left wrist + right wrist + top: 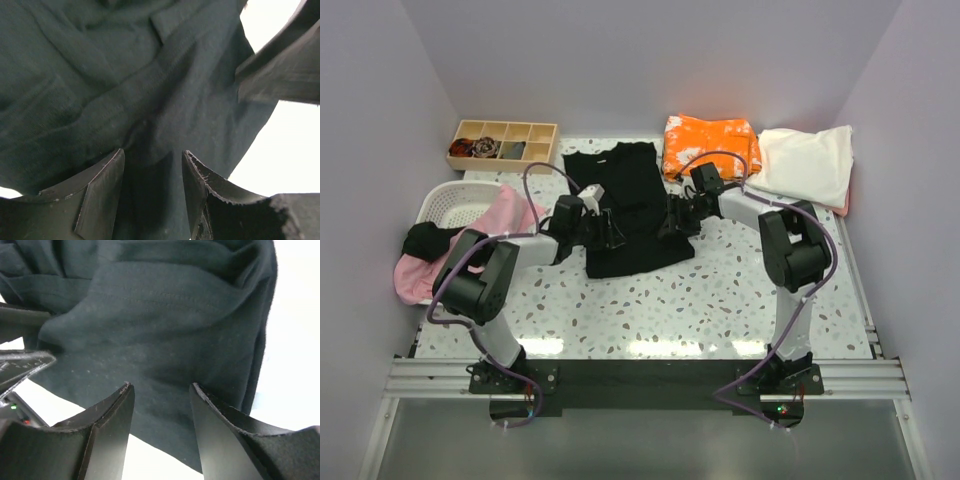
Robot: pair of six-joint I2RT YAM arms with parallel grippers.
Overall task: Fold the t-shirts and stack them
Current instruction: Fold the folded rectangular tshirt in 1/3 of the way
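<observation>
A large black t-shirt [625, 200] lies partly folded and wrinkled in the middle of the table. My left gripper [610, 233] hangs low over its left side. In the left wrist view the left gripper [152, 167] has its jaws apart, with black t-shirt [125, 90] cloth filling the space under them. My right gripper [672, 220] is at the shirt's right edge. Seen from the right wrist, the right gripper [160, 392] is open over the hem of the black t-shirt [165, 325], and nothing is pinched. An orange white-blotched t-shirt [710, 140] and a cream t-shirt [807, 162] lie folded at the back right. A pink t-shirt [505, 215] hangs over the basket.
A white slotted basket [450, 197] stands at the left, with dark cloth [425, 240] beside the pink one. A wooden compartment tray [503, 143] sits at the back left. The speckled tabletop [690, 300] shows in front of the black shirt.
</observation>
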